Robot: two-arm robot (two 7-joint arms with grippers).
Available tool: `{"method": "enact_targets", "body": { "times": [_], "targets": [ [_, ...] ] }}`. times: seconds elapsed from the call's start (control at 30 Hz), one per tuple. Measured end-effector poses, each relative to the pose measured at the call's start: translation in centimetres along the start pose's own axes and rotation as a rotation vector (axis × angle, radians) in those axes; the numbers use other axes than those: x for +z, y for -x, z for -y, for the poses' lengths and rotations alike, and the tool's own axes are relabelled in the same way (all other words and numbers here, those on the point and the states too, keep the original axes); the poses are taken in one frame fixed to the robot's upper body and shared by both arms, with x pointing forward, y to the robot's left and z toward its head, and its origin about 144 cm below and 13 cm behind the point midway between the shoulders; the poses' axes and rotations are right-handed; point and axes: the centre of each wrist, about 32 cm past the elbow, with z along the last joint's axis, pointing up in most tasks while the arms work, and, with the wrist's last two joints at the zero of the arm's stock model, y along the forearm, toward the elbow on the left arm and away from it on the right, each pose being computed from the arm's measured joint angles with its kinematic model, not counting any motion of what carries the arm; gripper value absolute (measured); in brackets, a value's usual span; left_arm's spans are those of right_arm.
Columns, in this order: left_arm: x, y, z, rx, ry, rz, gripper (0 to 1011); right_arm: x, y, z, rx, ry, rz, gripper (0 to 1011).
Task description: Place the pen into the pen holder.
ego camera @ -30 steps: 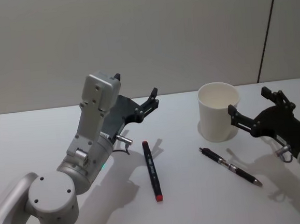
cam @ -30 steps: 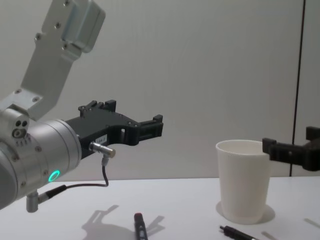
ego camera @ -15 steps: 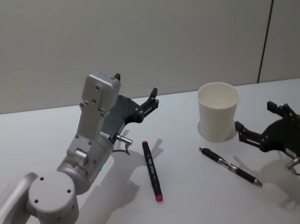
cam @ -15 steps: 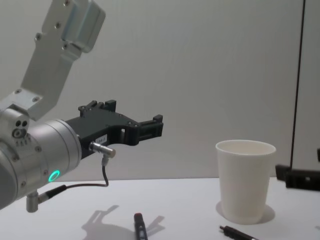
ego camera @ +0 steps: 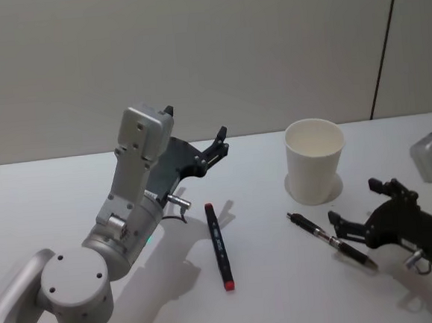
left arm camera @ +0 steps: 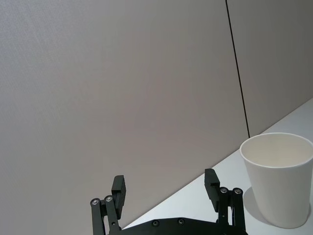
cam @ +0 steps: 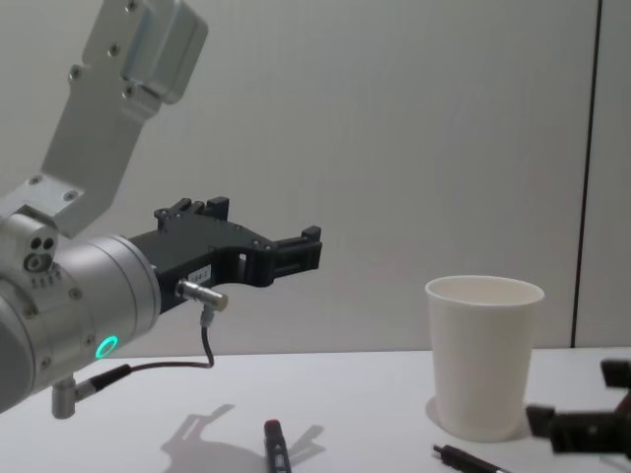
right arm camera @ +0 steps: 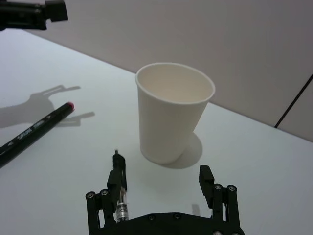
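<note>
Black right claw (ego camera: 352,203), released, hangs low beside the pen (ego camera: 319,232) near the desk's (ego camera: 287,298) right edge; left claw (ego camera: 196,123) aloft, released.

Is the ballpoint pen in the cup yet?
No, the pen lies flat on the table in front of the pen holder, with the open right gripper close by it.

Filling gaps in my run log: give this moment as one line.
right end effector: open, low over pen near pen holder | left end effector: open, raised, idle | pen: on table
</note>
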Motion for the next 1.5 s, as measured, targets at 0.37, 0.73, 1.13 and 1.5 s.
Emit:
{"method": "enact_targets", "body": {
  "times": [0.37,0.73,1.13,1.5],
  "targets": [
    [0.0,0.0,0.0,0.000,0.000,0.000,1003,-0.2,0.3,-1.0,0.062,0.088,0.005,1001],
    [0.0,0.0,0.0,0.000,0.000,0.000,1003,-0.1,0.7,-1.7,0.099,0.126,0.008,1001],
    [0.0,0.0,0.0,0.000,0.000,0.000,1003,-0.1,0.8,-1.9,0.110,0.137,0.008,1001],
    [0.0,0.0,0.0,0.000,0.000,0.000,1003,-0.1,0.9,-2.3,0.116,0.159,-0.007,1001]
  ]
}}
